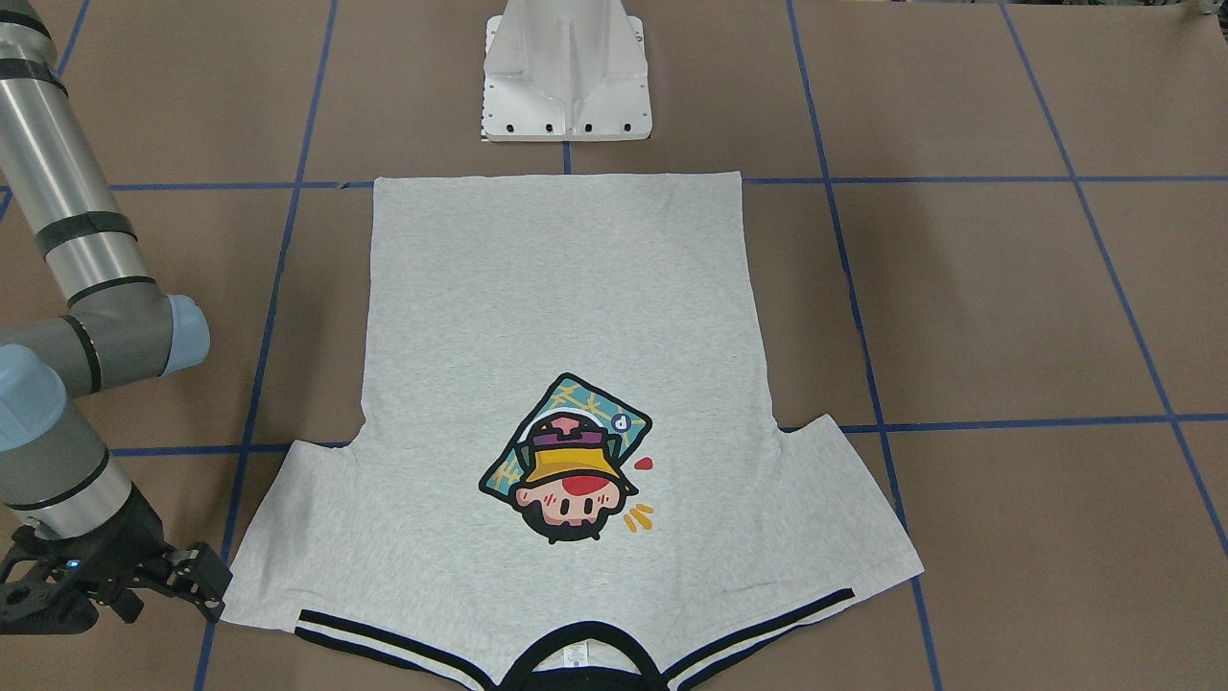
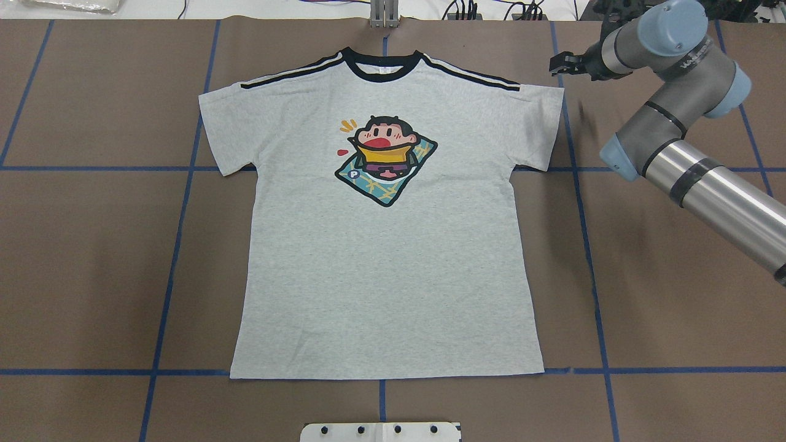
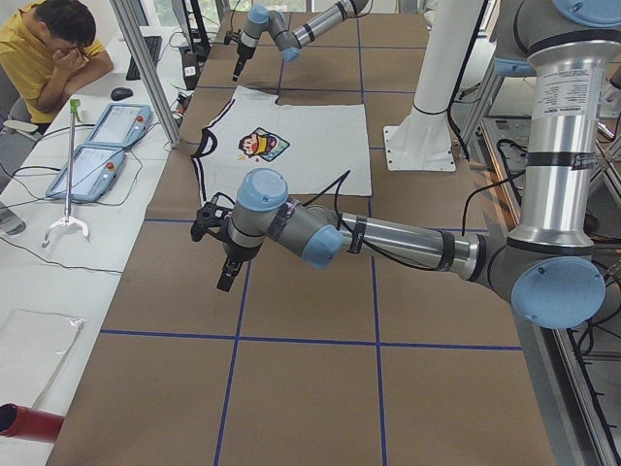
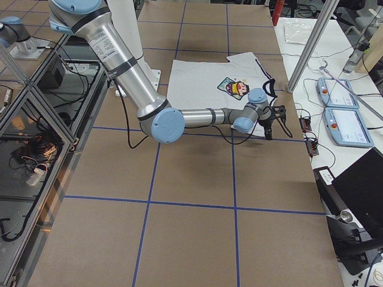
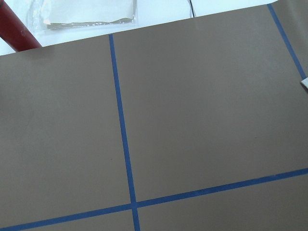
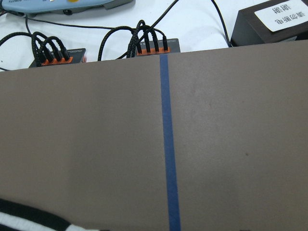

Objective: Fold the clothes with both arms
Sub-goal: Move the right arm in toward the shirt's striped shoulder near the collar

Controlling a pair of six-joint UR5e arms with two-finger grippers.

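Observation:
The light grey T-shirt [image 2: 381,276] lies spread flat on the brown table, cartoon print up, with its black collar at the far edge from the robot. It also shows in the front view [image 1: 556,317] and the left side view [image 3: 310,146]. My right gripper [image 2: 554,65] hovers open and empty just beyond the sleeve corner on my right, also in the front view [image 1: 213,587]. The striped trim [image 6: 29,219] shows at the bottom of the right wrist view. My left gripper [image 3: 226,280] hangs over bare table well off the shirt's other side. I cannot tell whether it is open or shut.
The white pedestal [image 1: 566,72] stands at the shirt's hem side. Beyond the table's far edge are cable connectors [image 6: 149,45], two teach pendants [image 3: 102,146] and a seated operator [image 3: 49,49]. A red cylinder [image 5: 17,29] and a plastic bag [image 5: 86,12] lie beyond the same edge, toward the left.

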